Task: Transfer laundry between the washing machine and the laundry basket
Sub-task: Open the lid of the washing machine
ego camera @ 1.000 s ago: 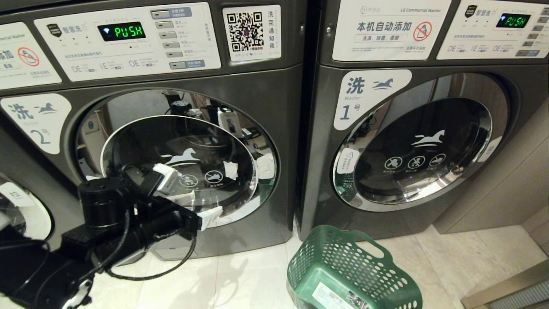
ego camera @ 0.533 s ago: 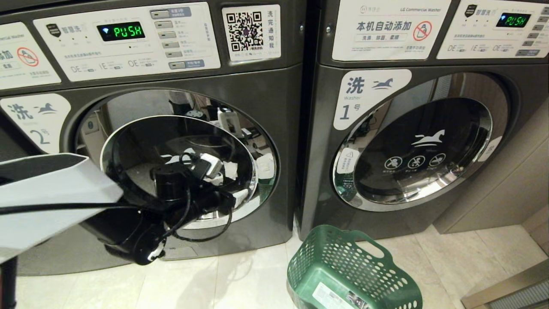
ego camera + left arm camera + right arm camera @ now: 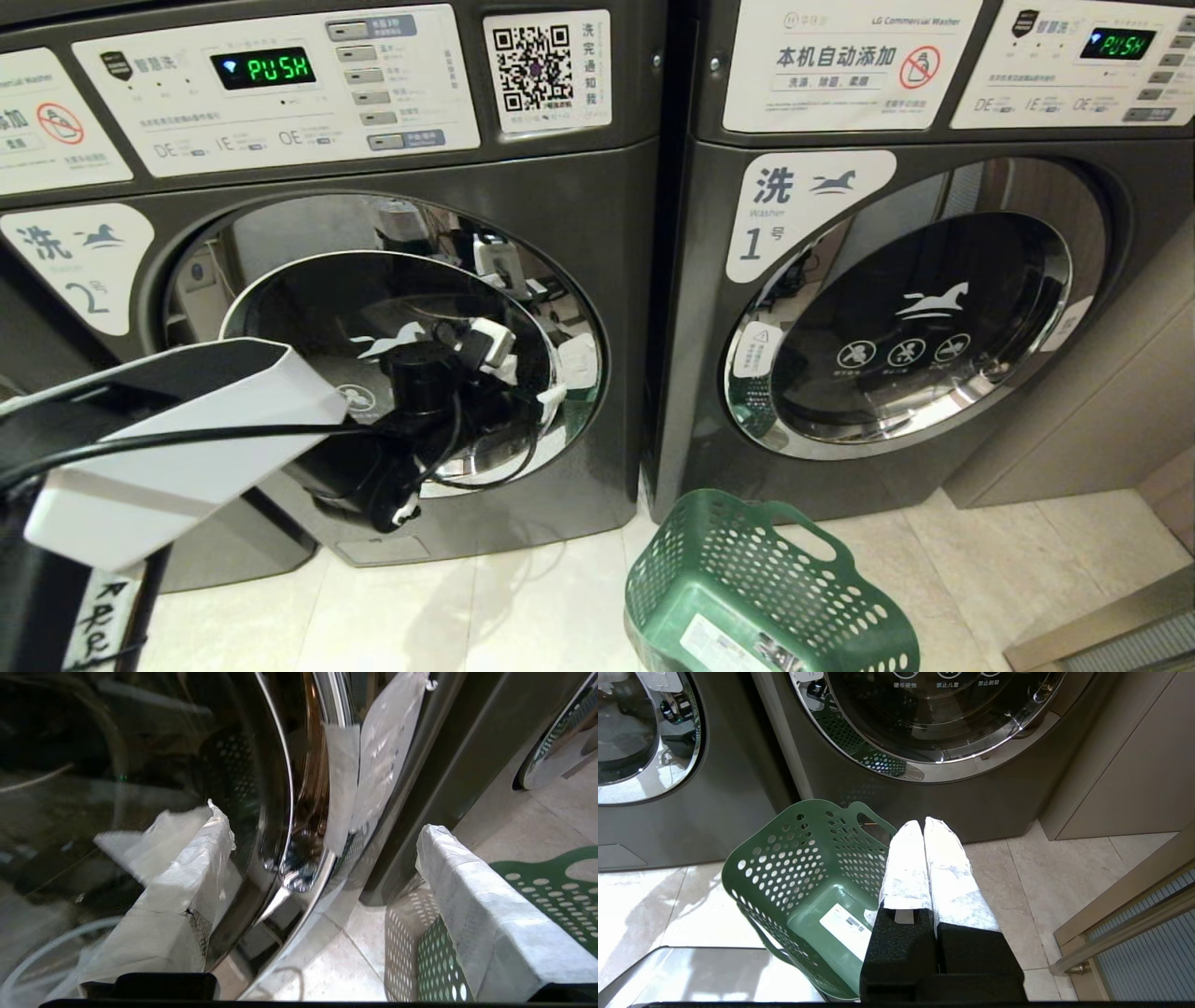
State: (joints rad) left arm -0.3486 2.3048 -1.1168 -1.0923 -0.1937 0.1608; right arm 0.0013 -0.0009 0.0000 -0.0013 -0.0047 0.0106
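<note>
The washing machine (image 3: 597, 233) marked 2 stands with its round chrome-rimmed door (image 3: 392, 345) closed, its display reading PUSH in green. The left tool (image 3: 527, 387) is up against the right-hand part of that door, near the chrome rim, with the left arm reaching in from the lower left of the head view and a black cable looping under the wrist. In the left wrist view its two white-wrapped fingers (image 3: 187, 882) stand spread wide apart with nothing between them; one lies in front of the dark glass, the other (image 3: 472, 914) in front of the machine's grey front panel and the floor, and the chrome rim (image 3: 299, 858) of the door runs through the gap. Whether either finger touches the door cannot be told. The laundry basket (image 3: 738, 569) sits on the pale tiled floor (image 3: 551, 607) in front of the gap between the two machines, nearer the one marked 1 (image 3: 896, 308), upright so that its opening faces up; a white label shows on its inner bottom. No laundry shows in the basket, and none can be made out through the dark glass of either door. The right tool (image 3: 924, 858) hangs above the floor just beside the basket's rim, its white-wrapped fingers pressed together on nothing. The door of the machine marked 1 is also closed.
</note>
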